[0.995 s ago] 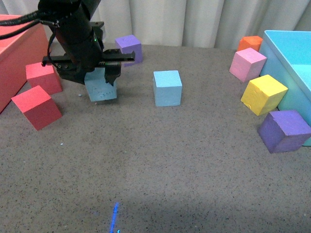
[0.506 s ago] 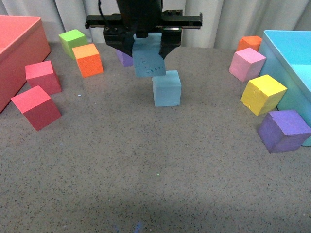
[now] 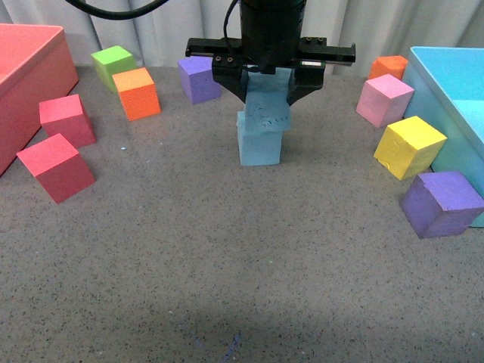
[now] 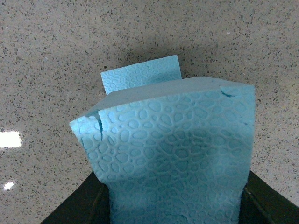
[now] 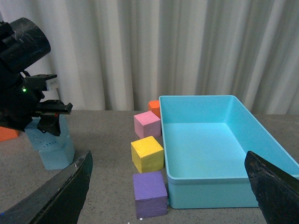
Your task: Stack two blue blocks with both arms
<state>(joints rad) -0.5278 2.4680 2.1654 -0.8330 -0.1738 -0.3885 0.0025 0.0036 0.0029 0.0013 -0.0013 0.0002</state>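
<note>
Smooth blue block (image 3: 261, 149) on the grey table (image 3: 227, 265), mid-scene. Just above it, tilted and overlapping its top edge: scuffed blue block (image 3: 266, 110), clamped in the left gripper (image 3: 270, 97); contact between the two impossible to judge. Right gripper (image 5: 168, 157) spread wide, holding nothing, facing the cyan box (image 5: 210, 193). Farther back, purple cube (image 3: 199, 79).
</note>
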